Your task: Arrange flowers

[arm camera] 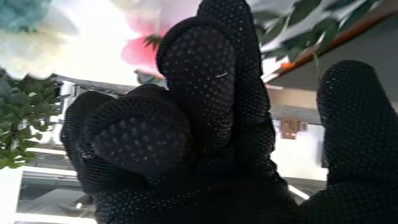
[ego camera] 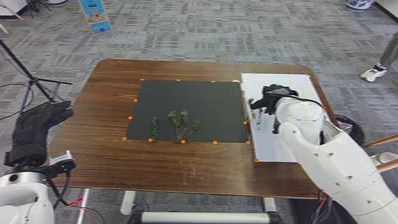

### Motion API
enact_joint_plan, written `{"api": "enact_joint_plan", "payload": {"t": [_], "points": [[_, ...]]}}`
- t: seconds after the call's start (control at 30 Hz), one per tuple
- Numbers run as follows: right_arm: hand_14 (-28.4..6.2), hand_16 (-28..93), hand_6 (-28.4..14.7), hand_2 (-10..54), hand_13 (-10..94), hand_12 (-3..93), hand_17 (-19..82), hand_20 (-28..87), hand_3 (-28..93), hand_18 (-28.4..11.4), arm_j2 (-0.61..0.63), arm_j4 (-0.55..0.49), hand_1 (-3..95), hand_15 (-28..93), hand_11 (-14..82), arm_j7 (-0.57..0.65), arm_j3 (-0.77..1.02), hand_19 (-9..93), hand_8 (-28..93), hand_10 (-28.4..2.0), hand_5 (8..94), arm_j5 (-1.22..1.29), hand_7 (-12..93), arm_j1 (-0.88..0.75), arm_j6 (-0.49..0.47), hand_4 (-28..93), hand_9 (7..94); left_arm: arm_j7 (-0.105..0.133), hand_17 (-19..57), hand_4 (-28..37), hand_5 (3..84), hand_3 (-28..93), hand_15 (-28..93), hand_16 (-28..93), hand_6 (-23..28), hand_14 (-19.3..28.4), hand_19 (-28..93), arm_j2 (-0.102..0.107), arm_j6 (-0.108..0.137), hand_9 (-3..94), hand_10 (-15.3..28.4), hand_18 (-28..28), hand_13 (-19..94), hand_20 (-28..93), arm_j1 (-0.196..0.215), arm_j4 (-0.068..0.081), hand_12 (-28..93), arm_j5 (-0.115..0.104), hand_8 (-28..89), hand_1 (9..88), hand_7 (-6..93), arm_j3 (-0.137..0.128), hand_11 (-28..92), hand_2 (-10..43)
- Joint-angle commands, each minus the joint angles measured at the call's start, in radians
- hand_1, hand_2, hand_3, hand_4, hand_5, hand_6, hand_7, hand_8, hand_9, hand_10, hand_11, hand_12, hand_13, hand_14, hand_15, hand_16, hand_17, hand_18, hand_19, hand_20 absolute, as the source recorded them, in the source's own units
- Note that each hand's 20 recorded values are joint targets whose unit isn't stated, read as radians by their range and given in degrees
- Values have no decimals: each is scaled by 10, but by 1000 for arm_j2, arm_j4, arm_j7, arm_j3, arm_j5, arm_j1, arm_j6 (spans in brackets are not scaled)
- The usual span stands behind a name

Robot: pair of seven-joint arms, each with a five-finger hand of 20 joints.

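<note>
my right robot hand: can't tell if gripping | pink flower: likely light, petals crushable; take stem

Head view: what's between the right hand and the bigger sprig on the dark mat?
In the head view, from the right hand toward the sprig: a narrow strip of white board, then bare dark mat. No object lies in between.

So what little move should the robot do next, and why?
Probably the black-gloved right hand should try for the bright pink bloom near it: the flat dark mat has leafy green sprigs on it, and a bloom could join them.
</note>
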Motion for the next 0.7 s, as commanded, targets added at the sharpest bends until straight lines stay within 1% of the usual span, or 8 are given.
{"api": "enact_joint_plan", "payload": {"t": [0.03,0.13,0.3,0.4,0.43,0.5,0.53,0.7], "points": [[-61,346,-11,27,937,220,603,594,549,-226,-52,28,235,577,398,14,-40,932,-25,-117,901,-48,222,-11,-45,-91,937,-5,93,-283,530,672,154,-13,30,148,84,-18,-12,542,134,81,435,162,16,-18,149,8,-84,217,172,-6,229,228],[-60,342,-10,12,937,219,607,595,561,-224,-65,35,265,580,400,25,-39,932,-24,-117,900,-45,224,-14,-80,-90,937,-6,93,-283,530,673,154,-13,30,148,84,-21,-11,542,134,81,436,162,17,-20,149,9,-83,217,172,-7,229,227],[-58,341,-10,24,937,222,612,593,576,-218,-86,46,316,581,393,66,-7,932,-25,-115,896,35,221,-18,-134,-75,937,-6,93,-283,529,672,153,-14,30,147,84,-29,-8,542,134,81,436,161,26,-26,149,10,-83,219,172,-12,230,226],[-56,368,-18,9,937,244,604,583,598,-211,-97,45,378,545,351,122,27,932,-27,-115,872,122,202,-23,-169,-66,937,-10,93,-283,529,672,153,-14,31,147,84,-29,-6,542,134,81,436,161,22,-26,149,7,-83,219,172,-10,230,226],[-55,375,-19,2,937,247,602,581,597,-209,-91,42,400,540,346,123,27,932,-2,-115,866,123,200,-27,-158,-64,937,-13,93,-283,529,673,153,-13,31,147,84,-28,-6,542,134,81,436,161,18,-25,149,7,-83,219,171,-9,231,226],[-53,379,-21,-20,937,248,603,575,583,-205,-85,41,449,535,344,113,23,932,166,-114,861,95,174,-27,-159,-54,937,-14,93,-283,528,673,154,-13,31,148,84,-29,-10,541,133,81,436,161,21,-26,149,10,-83,219,171,-10,231,226],[-52,379,-19,-31,937,248,606,575,573,-203,-78,35,475,538,350,105,22,932,214,-113,863,92,173,-33,-143,-48,937,-14,93,-283,528,674,154,-13,32,148,84,-29,-9,541,133,81,436,161,23,-26,149,10,-83,219,171,-11,230,225],[-45,369,-9,-51,937,245,623,607,564,-198,-53,11,512,586,406,42,5,932,277,-101,872,-5,185,-50,-61,-22,937,-16,92,-283,527,678,154,-13,32,148,85,-32,-7,541,133,81,435,161,26,-29,148,7,-82,223,171,-12,231,221]]}}
